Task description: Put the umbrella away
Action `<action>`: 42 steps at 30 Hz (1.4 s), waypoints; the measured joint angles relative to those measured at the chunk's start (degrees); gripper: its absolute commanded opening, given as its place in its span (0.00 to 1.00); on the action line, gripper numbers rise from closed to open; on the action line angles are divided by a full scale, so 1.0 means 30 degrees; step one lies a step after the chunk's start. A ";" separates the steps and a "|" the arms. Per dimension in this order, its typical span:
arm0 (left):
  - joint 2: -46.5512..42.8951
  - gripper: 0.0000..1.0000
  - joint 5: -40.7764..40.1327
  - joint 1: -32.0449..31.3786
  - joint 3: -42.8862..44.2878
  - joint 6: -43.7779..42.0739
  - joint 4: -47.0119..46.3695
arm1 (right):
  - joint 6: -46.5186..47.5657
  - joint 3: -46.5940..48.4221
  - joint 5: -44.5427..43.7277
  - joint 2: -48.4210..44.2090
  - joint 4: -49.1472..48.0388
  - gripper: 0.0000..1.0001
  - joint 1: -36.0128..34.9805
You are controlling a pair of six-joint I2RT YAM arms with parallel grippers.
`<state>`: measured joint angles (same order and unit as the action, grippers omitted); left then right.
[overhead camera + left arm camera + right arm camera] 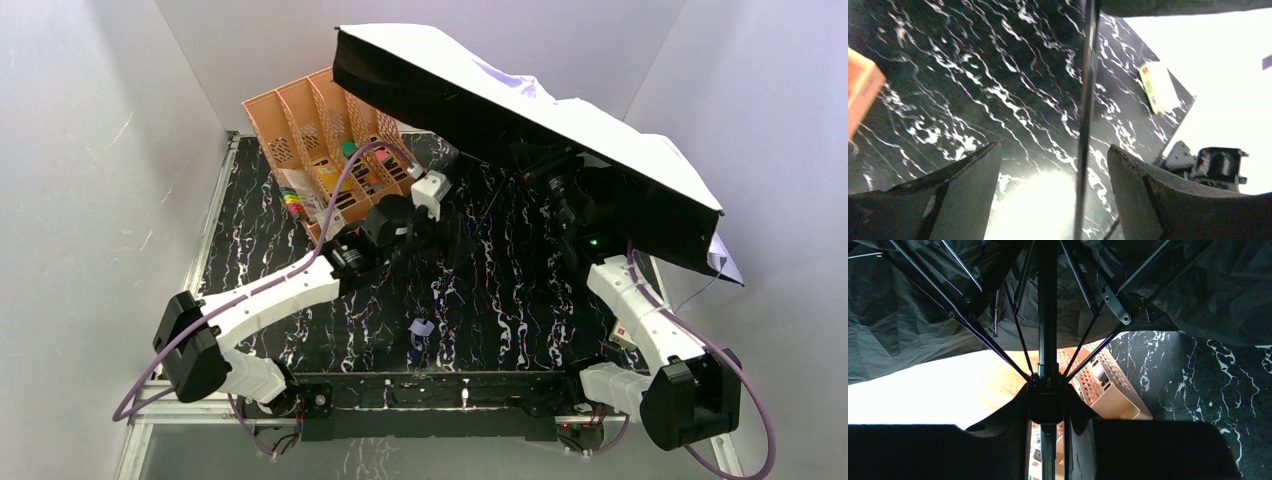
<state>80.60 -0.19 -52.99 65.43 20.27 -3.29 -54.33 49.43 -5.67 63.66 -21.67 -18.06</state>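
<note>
The umbrella [540, 110] stands open and tilted over the back right of the table, pale on top and black underneath. My right gripper [1048, 410] is shut on it, clamping the black runner on the thin dark shaft [1047, 315] just below the spread ribs; in the top view this gripper [563, 192] sits half hidden under the canopy. My left gripper [1053, 170] is open near the table's middle [447, 232]. The shaft [1087, 100] runs between its two fingers [973, 190], close to the right one, with a gap on each side.
A peach file organiser [320, 140] holding coloured items lies tilted at the back left, close to the left wrist. The small lavender end of the umbrella's handle is held up above the black marbled table [500, 300] near the front. A pale yellow box [1158, 87] rests by the right edge.
</note>
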 measured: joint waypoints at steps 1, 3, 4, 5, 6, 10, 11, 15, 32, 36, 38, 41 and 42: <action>-0.0386 0.77 0.0313 0.0000 -0.0503 0.0270 -0.0066 | -0.0066 0.0051 0.0029 0.0095 -0.0095 0.00 0.0080; -0.0903 0.77 0.0889 0.0000 -0.1348 0.0823 -0.0197 | -0.0211 0.0160 0.0087 0.0328 -0.0233 0.00 0.0248; -0.1093 0.77 0.1180 -0.0007 -0.1807 0.1093 -0.0248 | -0.0270 0.0211 0.0102 0.0430 -0.0262 0.00 0.0284; -0.1202 0.77 0.1464 -0.0029 -0.2266 0.1370 -0.0299 | -0.0321 0.0248 0.0131 0.0532 -0.0306 0.00 0.0321; -0.1275 0.76 0.1719 -0.0051 -0.2681 0.1596 -0.0321 | -0.0350 0.0262 0.0182 0.0597 -0.0364 0.00 0.0364; -0.1290 0.48 0.2484 -0.0211 -0.3905 0.2266 -0.0262 | -0.0393 0.0270 0.0415 0.0707 -0.0423 0.00 0.0393; -0.1282 0.35 0.2710 -0.0262 -0.4109 0.2368 -0.0233 | -0.0401 0.0270 0.0466 0.0714 -0.0423 0.00 0.0401; -0.1290 0.00 0.3213 -0.0357 -0.4204 0.2769 -0.0255 | -0.0372 0.0277 0.0590 0.0736 -0.0408 0.00 0.0444; 0.2565 0.00 0.0168 -0.0590 0.2973 0.0692 0.0940 | -0.0699 -0.3636 -0.0721 -0.2987 0.0211 0.00 -0.3286; 0.2725 0.65 0.0313 -0.0663 0.3140 0.0306 0.0663 | -0.0707 -0.3636 -0.1275 -0.3446 0.0627 0.00 -0.3257; 0.2608 0.80 0.0248 -0.0546 0.2827 0.0262 -0.0233 | -0.0743 -0.3621 -0.2259 -0.3475 0.1107 0.00 -0.3220; 0.0619 0.94 0.0721 -0.0313 0.0109 0.0699 -0.0131 | -0.0554 -0.2885 -0.3512 -0.2790 0.1625 0.00 -0.3002; 0.0066 0.95 0.0845 -0.0299 -0.0590 0.0845 0.0036 | -0.0488 -0.2616 -0.3694 -0.2470 0.1617 0.00 -0.2834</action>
<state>80.79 2.35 -53.89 63.66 22.81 -3.18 -55.79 41.58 -16.75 56.25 -16.82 -26.57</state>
